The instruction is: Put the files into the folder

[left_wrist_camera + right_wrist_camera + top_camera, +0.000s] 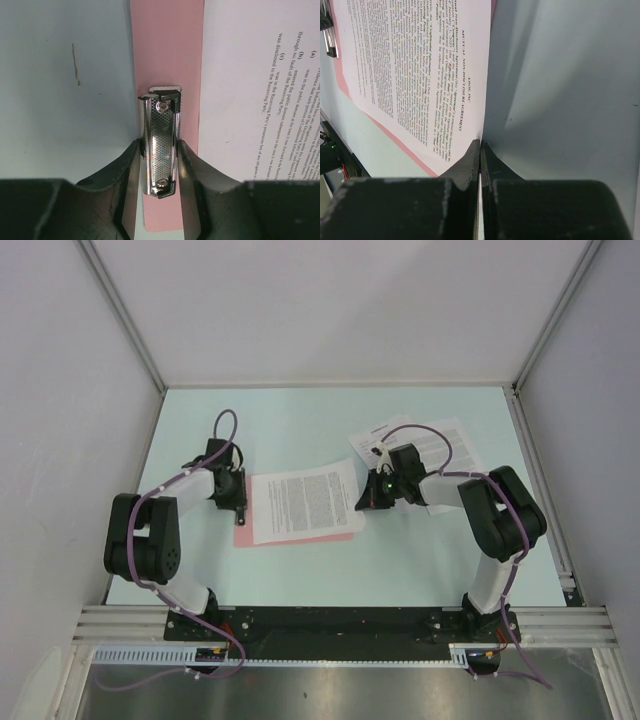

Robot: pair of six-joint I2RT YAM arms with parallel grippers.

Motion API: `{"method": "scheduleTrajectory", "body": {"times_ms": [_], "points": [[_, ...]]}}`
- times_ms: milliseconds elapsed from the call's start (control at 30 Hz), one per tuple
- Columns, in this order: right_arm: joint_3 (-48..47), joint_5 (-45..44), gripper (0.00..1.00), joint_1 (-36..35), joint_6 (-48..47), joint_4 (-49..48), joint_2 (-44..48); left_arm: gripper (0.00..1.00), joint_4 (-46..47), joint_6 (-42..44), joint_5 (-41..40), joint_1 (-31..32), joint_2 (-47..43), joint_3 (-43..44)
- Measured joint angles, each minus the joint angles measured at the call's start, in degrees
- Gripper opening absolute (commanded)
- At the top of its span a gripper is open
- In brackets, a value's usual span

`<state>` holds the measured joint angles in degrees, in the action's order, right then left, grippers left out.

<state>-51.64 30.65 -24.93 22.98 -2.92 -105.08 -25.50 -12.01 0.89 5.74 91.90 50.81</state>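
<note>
One printed sheet (305,502) of the files lies on the pink folder (167,45) so far, and it is not yet fastened — that is about how far the job has got.

At the left, the left gripper (159,150) sits over the metal clip (161,120) at the folder's left short edge. Its fingers (125,175) are partly apart, one along each long side of the clip and apparently touching it. Whether they squeeze hard enough to lift the clamp I cannot tell. A bare strip of pink shows between the clip and the sheet's nearest edge, so the paper has not been slid under.

The folder itself lies around the middle of the tabletop (300,430), somewhat toward the near edge, with the sheet slightly askew on it. At the sheet's right edge the right gripper (480,147) has its fingers closed flat together, with a thin line of white paper pinched between them.

Further right and toward the far edge, partly hidden behind the right arm, the loose sheets (445,440) rest fanned on the tabletop — at least two, though the arm hides the exact count.

Left to do, by my reading: get the held sheet under the clip, then bring the others over. Count: one folder, one clip, one sheet on it, two or more waiting, two grippers.
</note>
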Motion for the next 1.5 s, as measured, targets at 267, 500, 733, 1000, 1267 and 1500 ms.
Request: {"method": "scheduleTrajectory", "body": {"times_ms": [267, 500, 733, 1000, 1267, 1500], "points": [[0.20, -0.24, 0.00, -0.55, 0.90, -0.55, 0.00, 0.42, -1.33, -0.02, -2.69, 1.79, 1.18, 1.07], [0.20, -0.76, 0.00, -1.01, 1.88, -0.66, 0.00, 0.09, -2.10, -0.31, -2.40, 1.97, 1.86, 1.88], [0.20, -1.57, 0.00, -1.49, 3.10, -0.90, 0.00, 0.00, -1.29, -0.17, -0.96, 1.42, 1.11, 1.11], [0.20, -2.40, 0.00, -1.92, 4.35, -1.18, -0.02, 0.00, 3.98, -1.38, 6.56, -1.88, -1.95, -3.19], [0.22, -2.38, 0.00, -0.79, 4.39, -1.14, -0.09, 0.00, 7.19, -1.62, 11.89, -3.96, -2.67, -5.03], [0.28, -2.05, 0.00, 0.74, 4.39, -1.27, -0.24, 0.00, 9.81, -2.73, 17.00, -5.68, -2.67, -6.34]]}}
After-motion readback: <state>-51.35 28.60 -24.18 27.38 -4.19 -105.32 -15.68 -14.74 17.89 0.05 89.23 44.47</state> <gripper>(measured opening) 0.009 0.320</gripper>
